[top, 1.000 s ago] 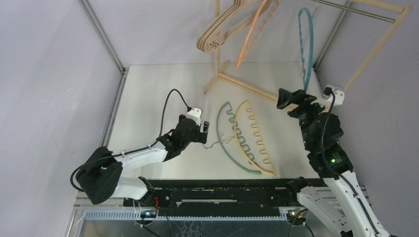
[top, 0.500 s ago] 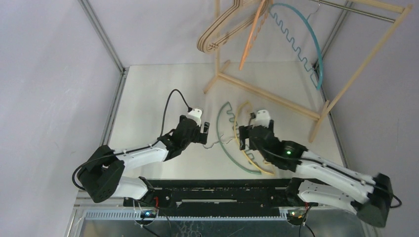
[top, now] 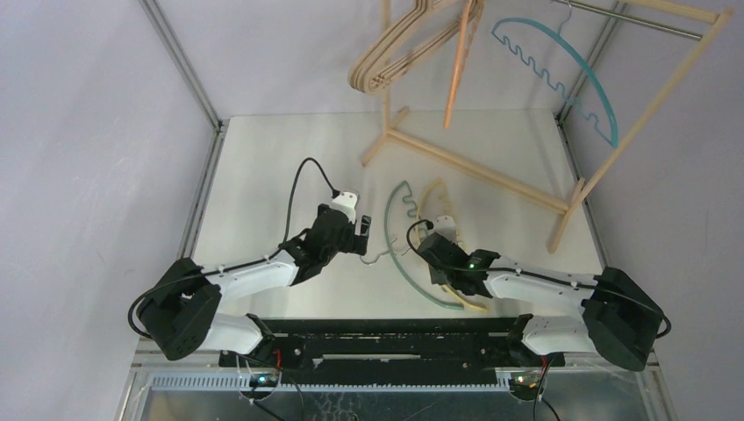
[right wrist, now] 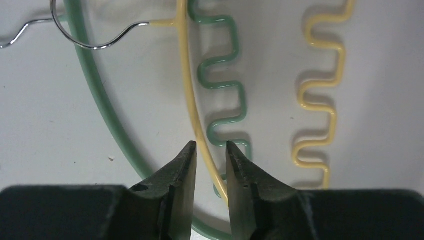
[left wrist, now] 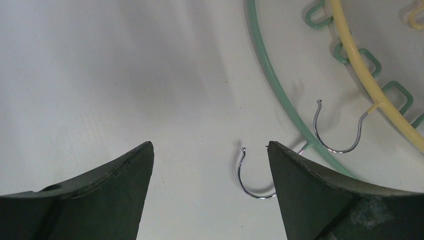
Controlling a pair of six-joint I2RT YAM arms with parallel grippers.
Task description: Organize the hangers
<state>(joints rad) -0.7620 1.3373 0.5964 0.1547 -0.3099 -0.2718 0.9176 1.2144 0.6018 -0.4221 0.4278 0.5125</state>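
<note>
Two hangers lie flat on the tabletop (top: 263, 175), not yet hung: one green hanger (top: 387, 215) and one yellow hanger (top: 425, 200). Both are thin arcs with wavy notched inner edges. The yellow one overlaps the green one, and their metal hooks sit close together, pointing toward the left arm.

The other hangers are already on the rack (top: 478, 167), hanging from its metal rod (top: 649, 24) at the far side. They are a stack of beige wooden hangers (top: 390, 57), pressed too close together to count exactly, one orange hanger (top: 457, 70) just beside them, and one blue-teal wavy hanger (top: 575, 66) further right along the rod.

By this count, most of the job looks done, with two hangers left to lift and hook on.

The right gripper (right wrist: 211, 150) is low over the yellow hanger. Its jaws are narrowly parted and straddle the yellow arc, with a gap showing on each side of the wire, so it does not appear to be pinched yet.

The left gripper (left wrist: 210, 147) is spread wide and holds nothing. It hovers over the bare tabletop just beside the two hooks.
</note>
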